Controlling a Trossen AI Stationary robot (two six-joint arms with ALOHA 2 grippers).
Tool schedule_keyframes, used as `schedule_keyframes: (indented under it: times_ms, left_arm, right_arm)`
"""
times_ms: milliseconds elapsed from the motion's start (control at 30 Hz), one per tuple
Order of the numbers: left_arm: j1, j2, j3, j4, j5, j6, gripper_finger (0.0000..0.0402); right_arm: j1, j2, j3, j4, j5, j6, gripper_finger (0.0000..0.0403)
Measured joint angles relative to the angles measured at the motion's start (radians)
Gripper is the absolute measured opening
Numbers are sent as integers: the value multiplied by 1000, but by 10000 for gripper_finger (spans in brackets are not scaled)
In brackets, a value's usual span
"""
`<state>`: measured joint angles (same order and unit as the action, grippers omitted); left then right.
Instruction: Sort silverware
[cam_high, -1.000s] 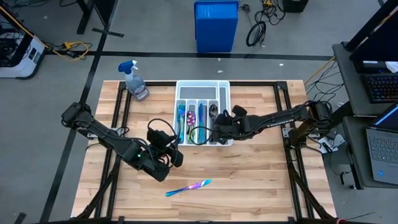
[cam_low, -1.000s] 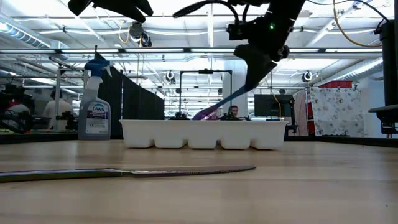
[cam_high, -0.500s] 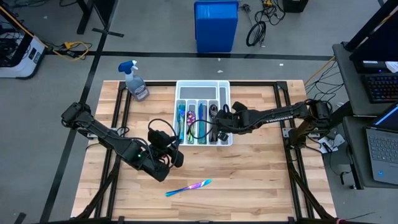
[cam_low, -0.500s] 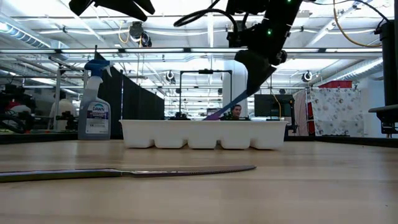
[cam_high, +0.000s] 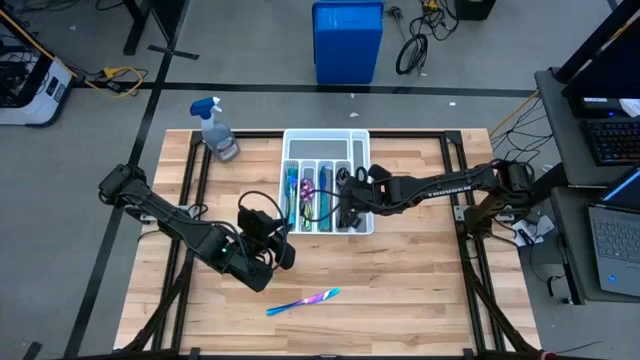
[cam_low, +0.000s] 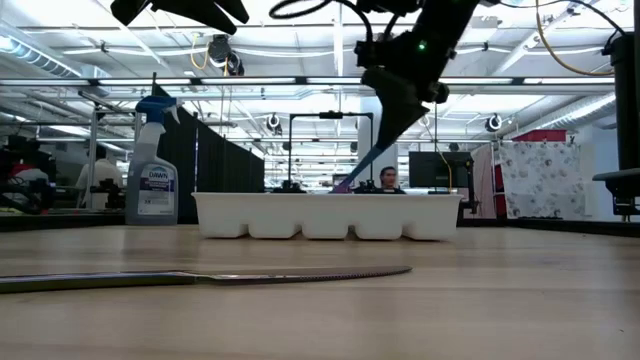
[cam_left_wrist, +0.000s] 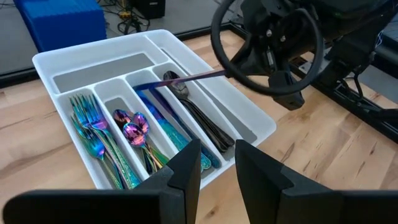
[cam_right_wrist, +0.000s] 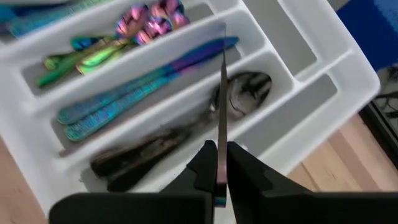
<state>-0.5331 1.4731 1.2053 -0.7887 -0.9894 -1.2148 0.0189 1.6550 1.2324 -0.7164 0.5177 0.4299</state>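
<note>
My right gripper hangs over the white tray, shut on an iridescent knife. The knife slants down toward the tray's far left, over the compartments with blue knives and dark spoons. Teal forks and small rainbow spoons lie in the compartments further left. A second knife lies flat on the wood near the front edge. My left gripper hovers near the tray's near left corner, open and holding nothing. My right gripper pinches one end of the knife between its two fingers, on the flat faces; the knife shows edge-on in the wrist view. The fingers slant down from the table's right, and the knife runs on in line with them. Its free end points down into the tray.
A blue-capped spray bottle stands at the table's far left corner. The tray's rightmost compartment and its far crosswise one hold nothing. Open wood lies in front of the tray around the loose knife.
My right gripper has turned a little over the tray with the knife still in it. The knife now slants more steeply, and its free end has swung toward the table's right, staying just above the tray's rim.
</note>
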Motion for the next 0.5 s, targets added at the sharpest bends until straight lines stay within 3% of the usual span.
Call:
schedule_keyframes:
  times_ms: [300,500]
  left_arm:
    - [0,0,0,0,3,0,84]
    - [0,0,0,-1,13,0,84]
  right_arm:
    - [-1,0,-1,120,-36,-40,14]
    - [2,0,-1,155,-125,-52,14]
